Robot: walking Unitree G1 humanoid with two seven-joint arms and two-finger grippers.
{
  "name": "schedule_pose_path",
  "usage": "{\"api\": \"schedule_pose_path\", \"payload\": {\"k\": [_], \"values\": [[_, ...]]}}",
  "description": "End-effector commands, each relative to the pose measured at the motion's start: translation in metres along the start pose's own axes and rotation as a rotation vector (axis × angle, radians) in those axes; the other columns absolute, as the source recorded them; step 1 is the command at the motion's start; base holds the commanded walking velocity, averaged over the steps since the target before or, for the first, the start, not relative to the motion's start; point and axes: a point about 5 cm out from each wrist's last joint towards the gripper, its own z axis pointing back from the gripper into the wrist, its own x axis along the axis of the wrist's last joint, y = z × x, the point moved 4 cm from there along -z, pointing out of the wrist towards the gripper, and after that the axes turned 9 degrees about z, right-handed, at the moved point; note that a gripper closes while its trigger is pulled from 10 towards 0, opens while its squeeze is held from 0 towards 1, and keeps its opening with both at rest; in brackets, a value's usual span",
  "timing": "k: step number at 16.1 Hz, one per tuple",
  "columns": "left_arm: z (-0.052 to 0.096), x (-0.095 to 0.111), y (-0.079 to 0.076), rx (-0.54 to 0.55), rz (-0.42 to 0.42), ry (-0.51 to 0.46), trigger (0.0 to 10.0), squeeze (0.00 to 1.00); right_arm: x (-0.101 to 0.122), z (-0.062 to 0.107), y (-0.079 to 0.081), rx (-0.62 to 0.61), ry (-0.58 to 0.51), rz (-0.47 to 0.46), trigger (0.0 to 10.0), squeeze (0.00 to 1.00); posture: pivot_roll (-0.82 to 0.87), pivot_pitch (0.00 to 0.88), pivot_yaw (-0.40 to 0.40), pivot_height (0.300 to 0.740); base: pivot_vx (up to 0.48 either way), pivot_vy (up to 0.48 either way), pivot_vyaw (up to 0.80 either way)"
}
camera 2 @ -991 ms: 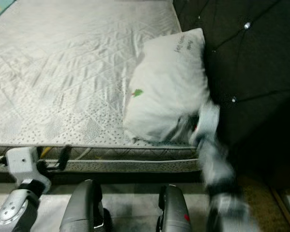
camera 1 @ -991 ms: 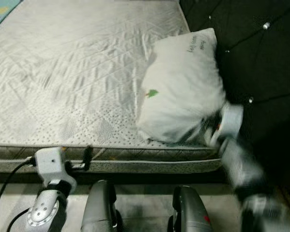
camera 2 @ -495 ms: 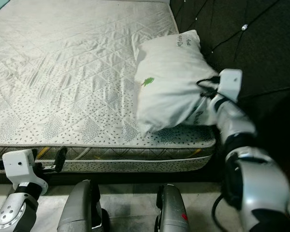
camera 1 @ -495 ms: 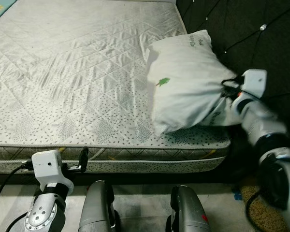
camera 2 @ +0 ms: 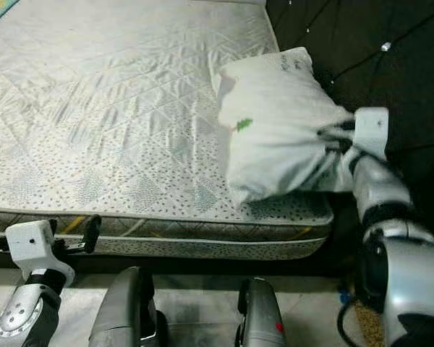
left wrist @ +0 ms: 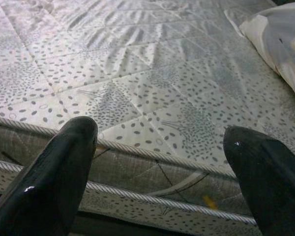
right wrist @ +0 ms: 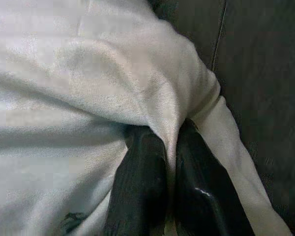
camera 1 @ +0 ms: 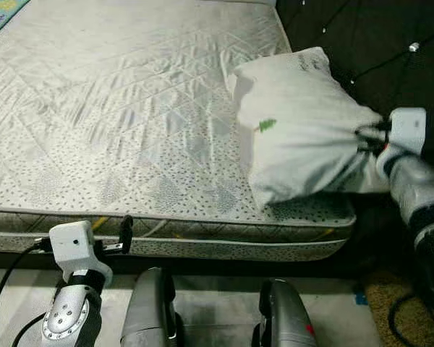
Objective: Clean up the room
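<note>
Left gripper (left wrist: pixel 160 167): nearest, low at the mattress's front edge, fingers spread wide, nothing between them. Mattress (camera 1: pixel 130 108): grey, quilted, bare. Right gripper (right wrist: pixel 169 147): fingers pinched tight on a fold of the pillow's cloth. Pillow (camera 1: pixel 304 126): white, small green mark, on the mattress's right near corner, bunched toward the right gripper. Headboard (camera 1: pixel 376 43): dark, tufted, behind.

The bare mattress (camera 1: pixel 130 108) has a quilted grey cover with diamond stitching and small dark specks near its front edge. A corded seam runs along this edge. Behind the head end of the mattress stands a dark tufted headboard (camera 1: pixel 390 43) with shiny buttons. At the far corner of the mattress a piece of coloured mat (camera 1: pixel 3 9) shows. Below the mattress front edge lies a pale floor (camera 1: pixel 217 289).
</note>
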Motion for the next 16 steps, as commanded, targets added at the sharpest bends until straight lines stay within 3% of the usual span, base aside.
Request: {"api": "schedule_pose_path", "payload": {"k": [1, 2, 3, 6, 8, 12, 14, 16], "values": [[0.0, -0.002, 0.0, -0.003, -0.009, 0.005, 10.0, 0.0, 0.0, 0.002, -0.009, -0.029, -0.029, -0.015, 10.0, 0.0, 0.03, 0.096, -0.053, 0.6, 0.0, 0.0, 0.0], [-0.001, -0.002, 0.0, -0.01, -0.013, 0.007, 10.0, 0.0, -0.012, 0.002, -0.001, -0.007, -0.011, -0.034, 10.0, 0.0, 0.03, 0.096, -0.05, 0.6, 0.0, 0.0, 0.0], [-0.001, -0.002, 0.0, -0.012, -0.014, 0.008, 10.0, 0.0, -0.015, 0.003, 0.004, 0.011, -0.009, -0.054, 10.0, 1.0, 0.02, 0.094, -0.046, 0.6, 0.0, 0.0, 0.0], [-0.003, -0.002, 0.0, -0.013, -0.017, 0.005, 10.0, 0.0, -0.018, 0.002, 0.028, 0.077, -0.026, -0.071, 10.0, 1.0, 0.02, 0.093, -0.049, 0.6, 0.0, 0.0, 0.0], [-0.003, -0.001, 0.001, -0.01, -0.018, 0.002, 10.0, 0.0, -0.008, 0.001, 0.051, 0.136, -0.081, -0.053, 10.0, 1.0, 0.03, 0.092, -0.05, 0.6, 0.0, 0.0, 0.0], [-0.007, 0.0, 0.001, -0.015, -0.021, -0.001, 10.0, 0.0, 0.035, 0.0, 0.065, 0.194, -0.22, -0.001, 10.0, 1.0, 0.01, 0.081, -0.04, 0.6, 0.0, 0.0, 0.0], [-0.011, 0.002, 0.0, -0.02, -0.016, -0.01, 10.0, 0.0, 0.058, 0.002, 0.069, 0.208, -0.304, -0.051, 10.0, 1.0, 0.0, 0.073, -0.042, 0.6, 0.0, 0.0, 0.0], [-0.014, 0.003, -0.002, -0.023, -0.01, -0.021, 10.0, 0.0, 0.063, 0.006, 0.079, 0.244, -0.357, -0.101, 10.0, 1.0, -0.01, 0.063, -0.042, 0.6, 0.0, 0.0, 0.0]]}}
